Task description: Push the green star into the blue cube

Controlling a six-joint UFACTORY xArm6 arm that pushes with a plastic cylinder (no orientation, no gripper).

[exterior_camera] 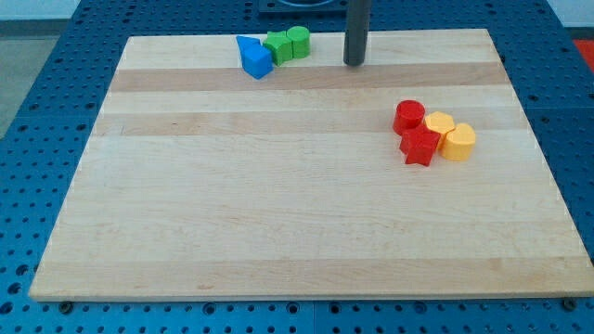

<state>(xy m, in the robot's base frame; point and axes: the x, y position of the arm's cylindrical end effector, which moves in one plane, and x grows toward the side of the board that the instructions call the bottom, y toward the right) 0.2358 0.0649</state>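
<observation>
Green star [278, 46] pressed against the blue cube [254, 57] near the tabletop's [278, 213] top edge.

My tip [355, 63] rests on the tabletop near the top edge, apart from the green star and to the view's right of it; the arm carries no claw, just the dark rod. A green cylinder [298, 41] touches the star's other side. Toward the right edge sit a red cylinder [408, 116], a red star [419, 146] and two yellow blocks [449, 134], clustered together.
</observation>
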